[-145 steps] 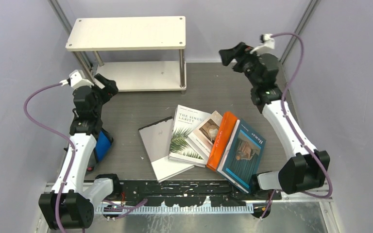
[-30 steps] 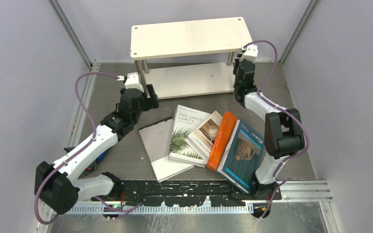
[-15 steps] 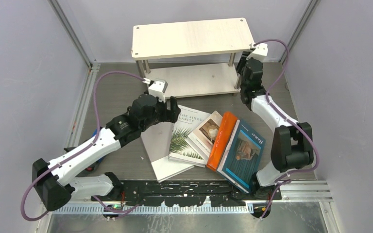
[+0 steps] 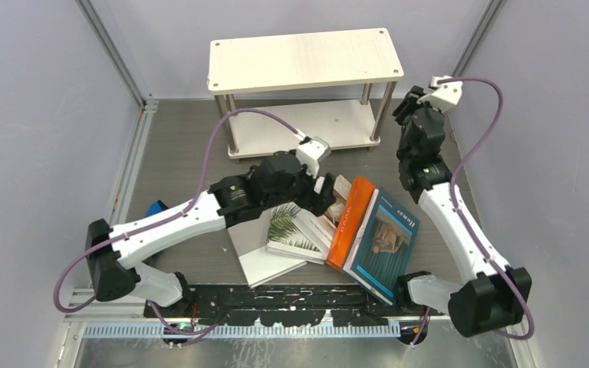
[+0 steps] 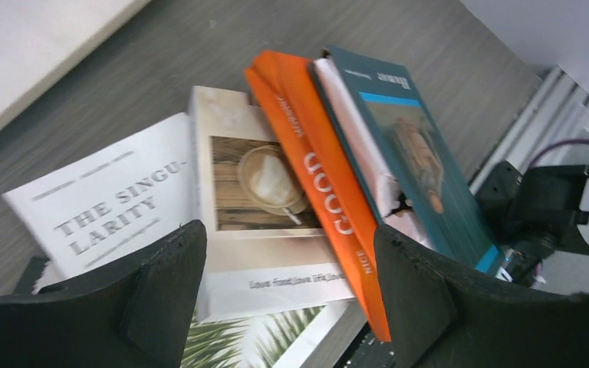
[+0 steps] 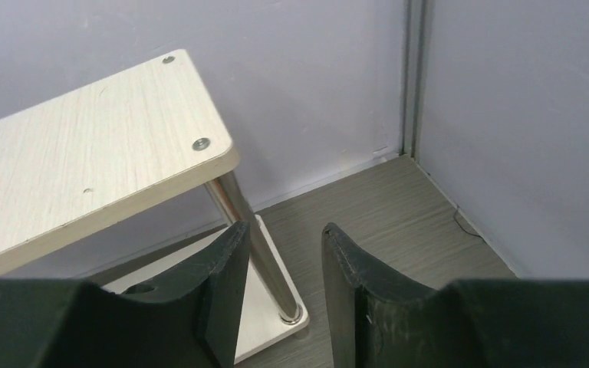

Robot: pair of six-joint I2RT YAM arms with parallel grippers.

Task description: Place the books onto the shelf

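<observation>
There are an orange book (image 4: 353, 218), a teal book (image 4: 387, 245), a cream shelf (image 4: 303, 60)

The left arm (image 4: 169, 226) stretches low and rightward across the middle, wrist tipped down. The left gripper (image 5: 287, 249) has its jaws spread wide. The right arm (image 4: 452, 218) extends far along the right side. The right gripper (image 6: 282, 238) has its jaws narrowly parted, gripping nothing.

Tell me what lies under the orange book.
The orange book overlaps an edge of the beige cup book; the teal book covers its other side, so what lies beneath there is hidden.
</observation>
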